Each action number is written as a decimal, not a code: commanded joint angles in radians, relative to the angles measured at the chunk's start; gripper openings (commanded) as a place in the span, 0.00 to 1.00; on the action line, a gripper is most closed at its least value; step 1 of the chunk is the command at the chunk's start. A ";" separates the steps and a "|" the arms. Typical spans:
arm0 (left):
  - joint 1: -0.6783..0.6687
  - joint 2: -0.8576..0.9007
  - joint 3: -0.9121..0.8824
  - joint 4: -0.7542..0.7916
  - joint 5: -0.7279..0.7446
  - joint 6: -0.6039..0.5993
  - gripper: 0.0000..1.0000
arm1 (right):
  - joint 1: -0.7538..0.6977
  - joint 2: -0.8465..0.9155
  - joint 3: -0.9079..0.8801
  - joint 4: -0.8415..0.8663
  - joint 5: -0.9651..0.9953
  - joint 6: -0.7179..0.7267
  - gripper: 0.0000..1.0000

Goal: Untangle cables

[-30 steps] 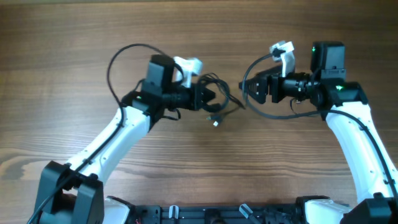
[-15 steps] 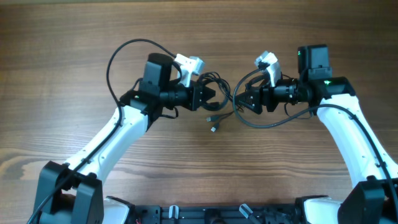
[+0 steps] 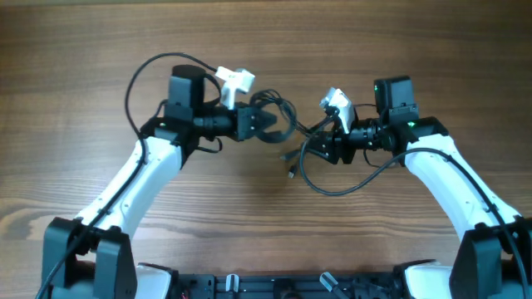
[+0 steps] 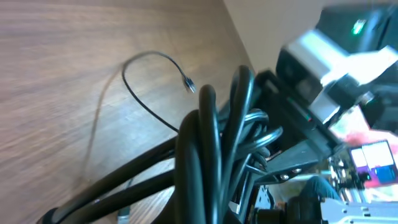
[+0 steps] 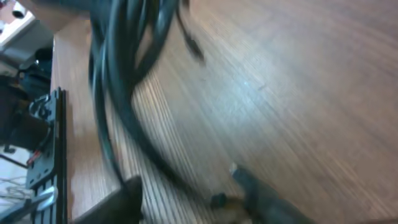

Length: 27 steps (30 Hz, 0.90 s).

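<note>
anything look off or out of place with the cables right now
Nothing looks damaged or spilled. The cables are bunched in one knotted clump at the left gripper, with a loose plug end trailing out between the arms. The right wrist view is blurred.

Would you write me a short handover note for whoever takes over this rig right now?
Left gripper: shut on the cables, which are bunched in loops at its fingers.
Right gripper: at a strand leading off the bundle; its jaws are about half open; whether they are moving is unclear, as the wrist view is blurred.
One plug end trails loose over the table.
Done: nothing separated yet.
Left: draw the strands apart and lay each out singly.
</note>
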 commanded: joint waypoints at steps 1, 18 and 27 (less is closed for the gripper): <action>0.068 0.003 0.005 0.026 0.033 -0.045 0.04 | 0.002 0.014 -0.014 -0.019 -0.006 0.016 0.25; -0.024 0.003 0.005 0.048 -0.240 -0.047 0.04 | 0.002 0.012 -0.013 0.023 0.085 0.214 1.00; -0.024 0.003 0.005 0.053 0.024 -0.046 0.09 | 0.022 0.021 -0.014 0.169 -0.042 -0.020 0.88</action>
